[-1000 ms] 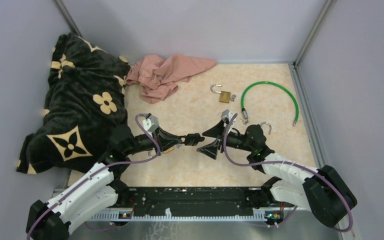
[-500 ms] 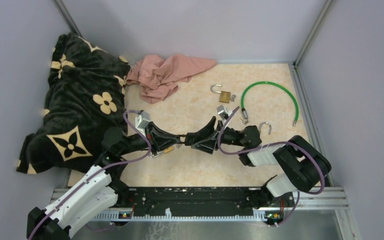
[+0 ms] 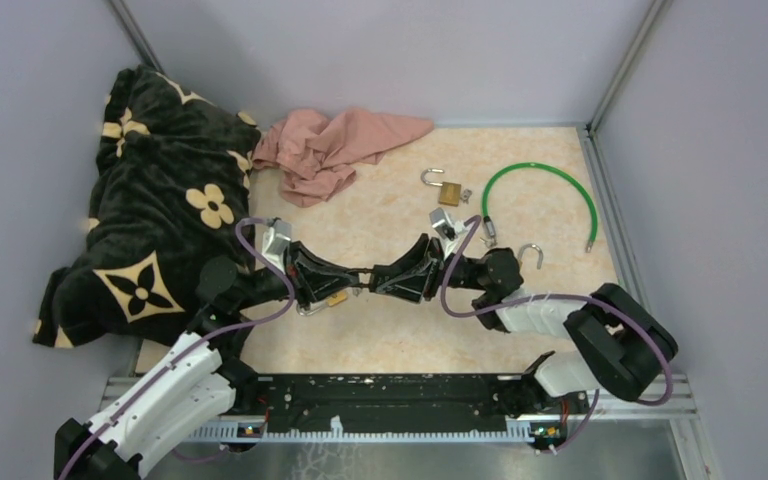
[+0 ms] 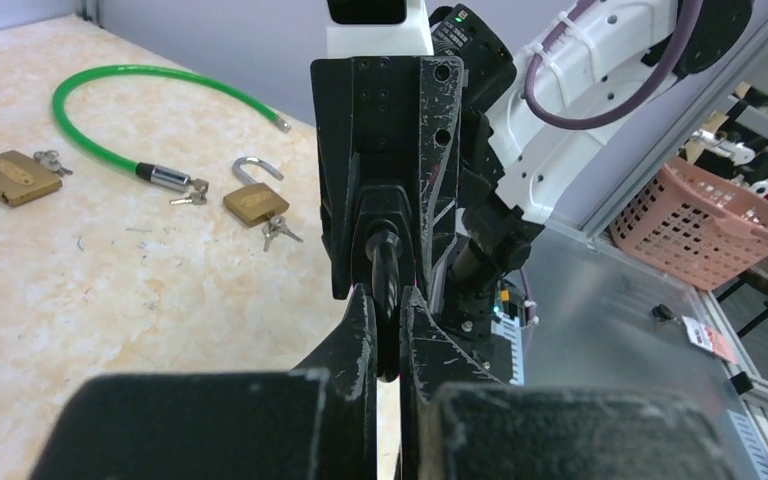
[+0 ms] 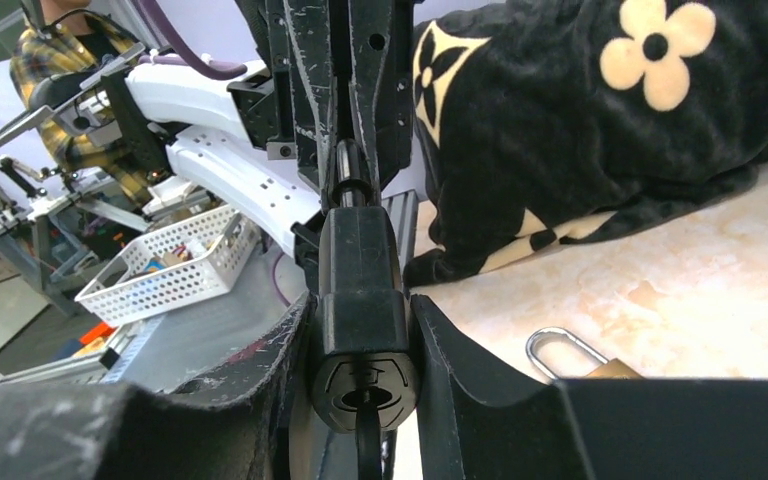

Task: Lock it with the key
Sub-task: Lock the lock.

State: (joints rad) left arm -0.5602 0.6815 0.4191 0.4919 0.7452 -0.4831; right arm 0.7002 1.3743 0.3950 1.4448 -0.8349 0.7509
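A black lock (image 5: pixel 360 270) hangs above the table between my two grippers. Its round keyhole face points at the right wrist camera, and a dark key (image 5: pixel 368 445) sticks out of the slot. My right gripper (image 5: pixel 360 305) is shut on the lock's body, one finger against each side. My left gripper (image 4: pixel 388 300) is shut on the lock's thin far end (image 4: pixel 386 262). In the top view the left gripper (image 3: pixel 356 279) and the right gripper (image 3: pixel 388 277) meet nose to nose at the table's middle.
A brass padlock (image 3: pixel 335 298) lies under the left gripper. Another padlock (image 3: pixel 448 190), a green cable (image 3: pixel 545 190) and a third padlock (image 3: pixel 532 255) lie at the back right. A pink cloth (image 3: pixel 335 145) and a black flowered blanket (image 3: pixel 160 210) fill the left.
My right gripper moved left onto the lock and closed from wide open onto its body. The left arm rose and kept its grip.
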